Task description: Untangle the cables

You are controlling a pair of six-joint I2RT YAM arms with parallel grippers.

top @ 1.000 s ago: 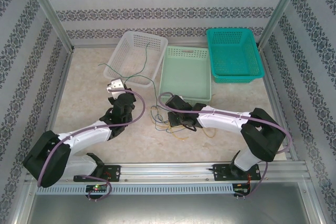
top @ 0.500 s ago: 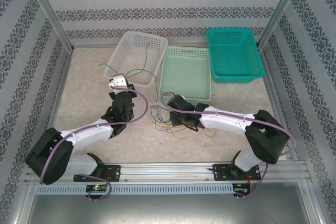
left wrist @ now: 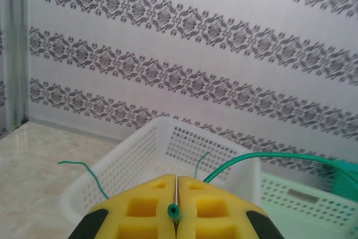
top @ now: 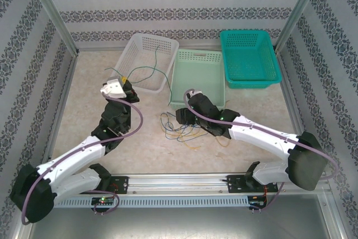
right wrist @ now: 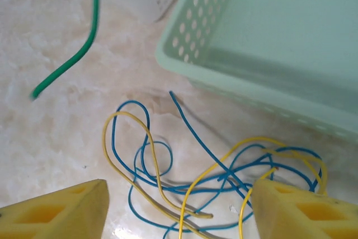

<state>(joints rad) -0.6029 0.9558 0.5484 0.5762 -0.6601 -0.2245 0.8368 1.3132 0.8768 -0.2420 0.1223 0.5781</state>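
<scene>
My left gripper (left wrist: pixel 174 211) is shut on the end of a green cable (left wrist: pixel 263 158), which arcs away to the right over the white basket (left wrist: pixel 168 144). From above, the left gripper (top: pixel 126 78) is raised beside that basket and the green cable (top: pixel 151 69) trails across it. A tangle of blue cables (right wrist: pixel 193 130) and yellow cables (right wrist: pixel 120 117) lies on the table. My right gripper (right wrist: pixel 179 211) hovers open over the tangle with nothing between its fingers. In the top view, the right gripper (top: pixel 182 117) sits just behind the tangle (top: pixel 179 131).
A mint green basket (top: pixel 198 76) stands right behind the tangle, its near wall (right wrist: pixel 224 76) close to the right gripper. A teal basket (top: pixel 249 57) sits at the back right. The white basket (top: pixel 146 60) is at the back left. Metal posts frame the table's sides.
The left arm has swung left and back, carrying the green cable up and away from the tangle. The right gripper has shifted back toward the mint basket.
</scene>
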